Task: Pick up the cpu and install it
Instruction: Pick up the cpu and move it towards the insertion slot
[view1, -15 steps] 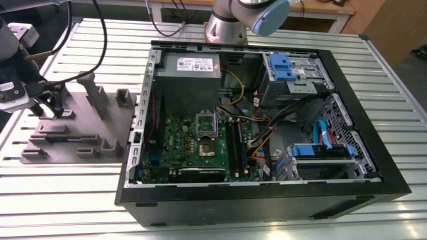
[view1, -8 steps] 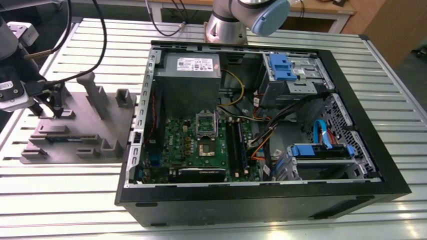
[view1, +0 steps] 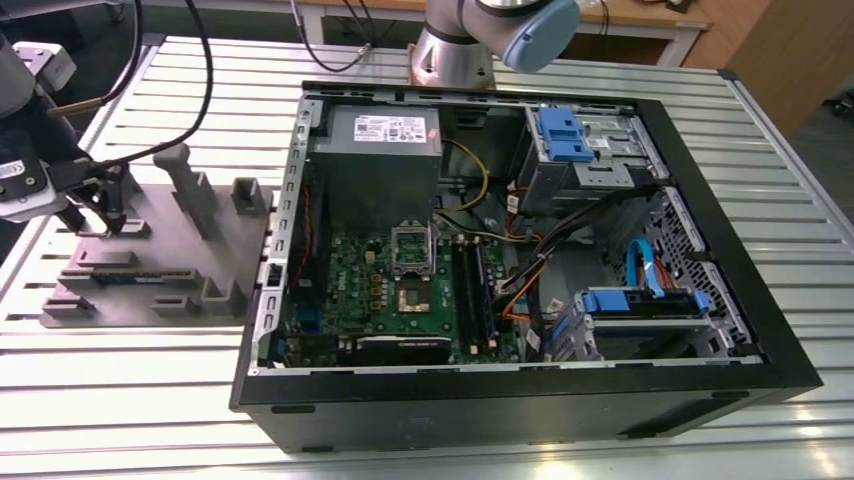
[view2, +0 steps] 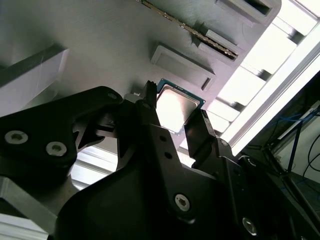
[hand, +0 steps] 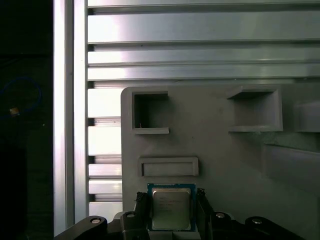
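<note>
The cpu (hand: 171, 209) is a small square chip with a shiny metal top and a green rim; it lies flat on the grey tray (hand: 225, 160) and also shows in the second wrist view (view2: 177, 106). My gripper (hand: 171, 212) stands straight over it, with a black finger (hand: 141, 209) against each of two opposite edges, so the gripper is shut on the cpu. In the exterior view the gripper (view1: 114, 222) is low over the tray (view1: 147, 275) at the exterior view's left. The motherboard socket (view1: 411, 285) sits inside the open computer case (view1: 534, 390).
The tray carries raised blocks (view1: 187, 185) and slots around the gripper. A memory stick (view2: 200, 32) lies in one slot. The case holds a grey power-supply box (view1: 380, 150), blue drive brackets (view1: 567, 135) and loose cables (view1: 534, 260). A slatted metal table (view1: 134, 390) lies underneath.
</note>
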